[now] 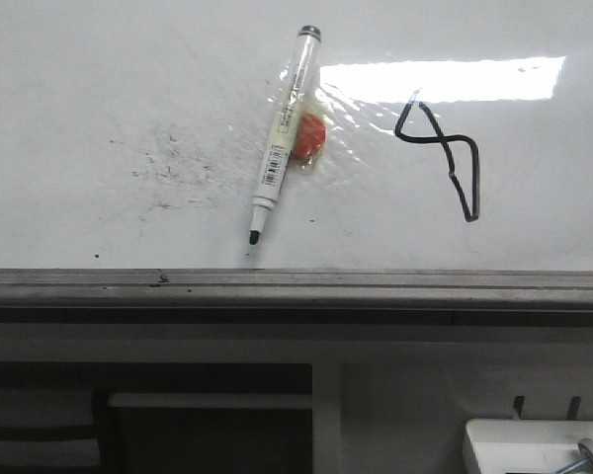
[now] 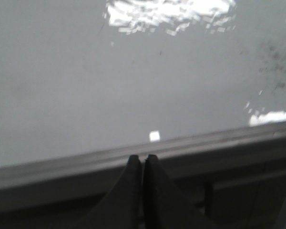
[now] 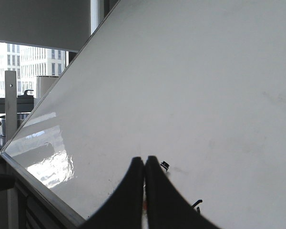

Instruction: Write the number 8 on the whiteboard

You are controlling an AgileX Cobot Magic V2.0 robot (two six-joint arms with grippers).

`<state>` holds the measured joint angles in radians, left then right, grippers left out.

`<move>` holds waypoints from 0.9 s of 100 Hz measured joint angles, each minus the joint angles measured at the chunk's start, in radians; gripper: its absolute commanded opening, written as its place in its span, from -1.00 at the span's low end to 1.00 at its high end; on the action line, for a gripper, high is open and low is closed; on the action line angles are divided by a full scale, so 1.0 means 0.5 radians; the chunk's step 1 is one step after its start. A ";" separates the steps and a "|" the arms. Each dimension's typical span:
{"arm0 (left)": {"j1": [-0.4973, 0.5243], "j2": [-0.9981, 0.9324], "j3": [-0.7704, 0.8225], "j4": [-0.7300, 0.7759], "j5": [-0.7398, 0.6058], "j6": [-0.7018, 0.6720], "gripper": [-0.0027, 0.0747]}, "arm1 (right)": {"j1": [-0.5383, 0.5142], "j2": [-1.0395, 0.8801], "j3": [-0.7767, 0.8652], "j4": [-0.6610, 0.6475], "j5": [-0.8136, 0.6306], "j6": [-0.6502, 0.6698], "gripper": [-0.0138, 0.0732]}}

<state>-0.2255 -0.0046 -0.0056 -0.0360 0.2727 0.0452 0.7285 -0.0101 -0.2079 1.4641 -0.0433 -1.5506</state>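
Note:
The whiteboard [image 1: 128, 79] is a glossy white board with a grey edge strip [image 1: 296, 279] along its near side. The number 8 [image 1: 443, 141] is a thin black angular squiggle on its right part. A white marker [image 1: 282, 133] with a black tip lies uncapped on the board, tip toward the near edge, over an orange-red blob [image 1: 313, 135]. No gripper shows in the front view. My left gripper [image 2: 142, 157] is shut and empty above the board's edge strip [image 2: 190, 145]. My right gripper [image 3: 144, 159] is shut and empty above the board [image 3: 205, 71]; the marker's end [image 3: 165, 165] shows just beside its fingers.
Faint dark smudge specks [image 1: 173, 163] lie on the board's left part, and light glare [image 1: 440, 79] at the upper right. A small white tray [image 1: 534, 444] with a bolt [image 1: 588, 456] sits below the board at the front right. Dark frame parts lie under the edge strip.

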 measured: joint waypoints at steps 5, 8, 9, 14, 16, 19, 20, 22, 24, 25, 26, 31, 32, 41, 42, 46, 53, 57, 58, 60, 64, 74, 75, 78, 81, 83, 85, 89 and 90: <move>0.041 0.000 0.000 -0.001 0.088 -0.009 -0.98 | 0.000 0.000 0.000 0.000 0.000 0.000 -0.83; 0.059 0.000 0.000 0.001 0.104 -0.009 -0.98 | 0.000 0.000 0.000 0.000 0.000 0.000 -0.83; 0.063 0.000 0.000 0.001 0.104 -0.013 -0.98 | 0.000 0.000 0.000 0.000 0.000 0.000 -0.83; 0.087 0.000 0.000 0.001 0.108 -0.012 -0.98 | 0.000 0.000 0.000 0.000 0.000 0.000 -0.83; 0.095 0.000 0.000 0.001 0.108 -0.012 -0.98 | 0.000 0.000 0.000 0.000 0.000 0.000 -0.83; 0.105 0.000 0.000 0.001 0.108 -0.012 -0.98 | 0.000 0.000 0.000 0.000 0.000 0.000 -0.83; 0.108 0.000 0.000 0.001 0.108 -0.012 -0.98 | 0.000 0.000 0.000 0.000 0.000 0.000 -0.83; 0.109 0.000 0.000 0.004 0.108 -0.012 -0.98 | 0.000 0.000 0.000 0.000 0.000 0.000 -0.83; 0.112 0.000 0.000 0.004 0.108 -0.012 -0.98 | 0.000 0.000 0.000 0.000 0.000 0.000 -0.83; 0.112 0.000 0.000 0.004 0.112 -0.012 -0.98 | 0.000 0.000 0.000 0.000 0.000 0.000 -0.83; 0.113 0.000 0.000 0.004 0.111 -0.012 -0.98 | 0.000 0.000 0.000 0.000 0.000 0.000 -0.83; 0.117 0.000 0.000 0.004 0.111 -0.012 -0.98 | 0.000 0.000 0.000 0.000 0.000 0.000 -0.83; 0.117 0.000 0.000 0.004 0.111 -0.012 -0.98 | 0.000 0.000 0.000 0.000 0.000 0.000 -0.83; 0.117 0.000 0.000 0.004 0.111 -0.012 -0.98 | 0.000 0.000 0.000 0.000 0.000 0.000 -0.83; 0.117 0.000 0.000 0.004 0.111 -0.012 -0.98 | 0.000 0.000 0.000 0.000 0.000 0.000 -0.83; 0.117 0.000 0.000 0.004 0.111 -0.012 -0.98 | 0.000 0.000 0.000 0.000 0.000 0.000 -0.83; 0.117 0.000 0.000 0.004 0.111 -0.012 -0.98 | 0.000 0.000 0.000 0.000 0.000 0.000 -0.83; 0.117 0.000 0.000 0.004 0.111 -0.012 -0.98 | 0.000 0.000 0.000 0.000 0.000 0.000 -0.83; 0.117 0.000 0.000 0.004 0.111 -0.012 -0.98 | 0.000 0.000 0.000 0.000 0.000 0.000 -0.83; 0.117 0.000 0.000 0.004 0.111 -0.012 -0.98 | 0.000 0.000 0.000 0.000 0.000 0.000 -0.83; 0.117 0.000 0.000 0.004 0.111 -0.012 -0.98 | 0.000 0.000 0.000 0.000 0.000 0.000 -0.83; 0.117 0.000 0.000 0.004 0.111 -0.014 -0.98 | 0.000 0.000 0.000 0.000 0.000 0.000 -0.83; 0.117 0.000 0.000 0.004 0.111 -0.014 -0.98 | 0.000 0.000 0.000 0.000 0.000 0.000 -0.83; 0.117 0.000 0.000 0.004 0.111 -0.014 -0.98 | 0.000 0.000 0.000 0.000 0.000 0.000 -0.83; 0.117 0.000 0.000 0.004 0.111 -0.014 -0.98 | 0.000 0.000 0.000 0.000 0.000 0.000 -0.83; 0.117 0.000 0.000 0.004 0.111 -0.014 -0.98 | 0.000 0.000 0.000 0.000 0.000 0.000 -0.83; 0.117 0.000 0.000 0.004 0.111 -0.014 -0.98 | 0.000 0.000 0.000 0.000 0.000 0.000 -0.83; 0.117 0.000 0.000 0.004 0.111 -0.014 -0.98 | 0.000 0.000 0.000 0.000 0.000 0.000 -0.83; 0.117 0.000 0.000 0.004 0.111 -0.014 -0.98 | 0.000 0.000 0.000 0.000 0.000 0.000 -0.83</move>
<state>-0.1671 -0.0046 -0.0056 -0.0339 0.3284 0.0384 0.7285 -0.0101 -0.2079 1.4641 -0.0433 -1.5506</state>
